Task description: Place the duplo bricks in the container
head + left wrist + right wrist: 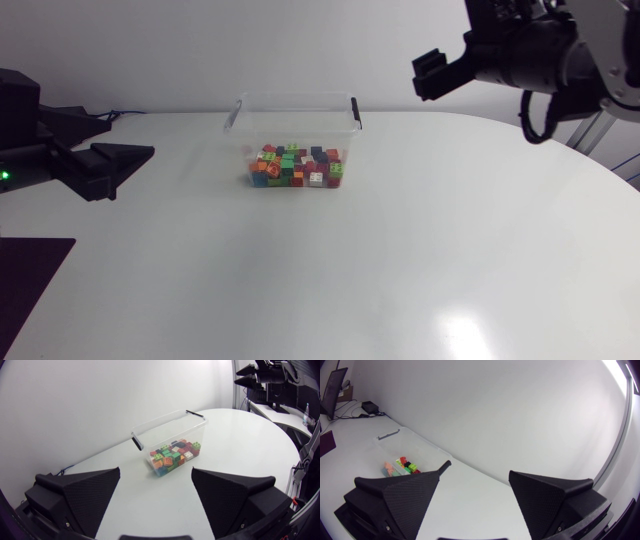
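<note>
The head camera looks down on the white table (400, 250) from overhead, the left wrist camera faces low across it, the right wrist camera hangs high above its far edge, and all share the clear container (300, 122).

The table (350, 270) was plain glossy white, with no pattern on it. The container (296, 100) near its far edge was clear, colourless plastic, with black clips (354, 108) at its two short ends. The duplo bricks (295, 168) inside it were a mixed heap of red, orange, bright green, blue, a few white and some dark ones. My left gripper (156, 470) and my right gripper (480, 467) were matte black, their fingers (95, 495) finely stippled. My right arm (540, 50) was black with a silver-grey link.
</note>
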